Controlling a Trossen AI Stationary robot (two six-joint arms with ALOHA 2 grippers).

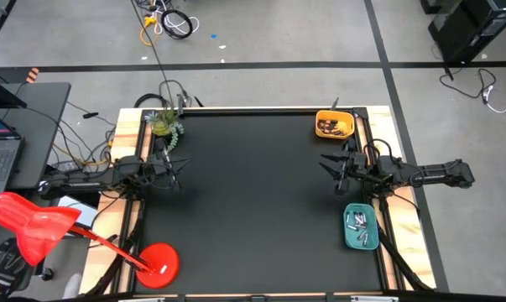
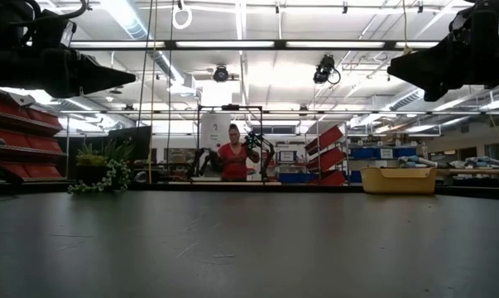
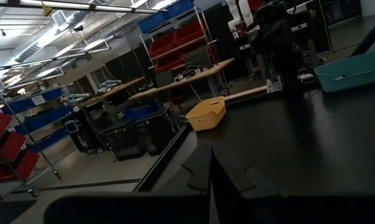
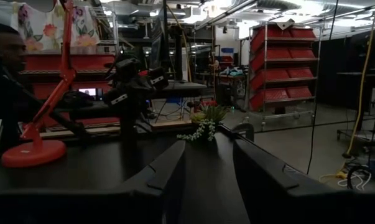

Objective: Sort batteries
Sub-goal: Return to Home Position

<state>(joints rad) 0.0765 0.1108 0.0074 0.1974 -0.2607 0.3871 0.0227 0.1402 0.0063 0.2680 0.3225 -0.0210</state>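
The batteries lie in two trays on the table's right side. Dark and reddish ones (image 1: 330,127) fill the yellow tray (image 1: 346,117) at the far right corner. Silvery ones (image 1: 359,225) lie in the teal tray (image 1: 348,239) near the right edge. My right gripper (image 1: 335,168) hovers open between the two trays, pointing toward the table's left, and holds nothing (image 4: 209,146). My left gripper (image 1: 173,164) hovers at the left side, shut and empty (image 3: 210,152), pointing toward the right. Both grippers hang well above the table in the low view.
A small potted plant (image 1: 164,124) stands at the far left corner. A red desk lamp (image 1: 156,262) has its base at the near left corner. The black mat (image 1: 253,201) between the arms is bare. A person (image 2: 234,157) stands in the room behind the table.
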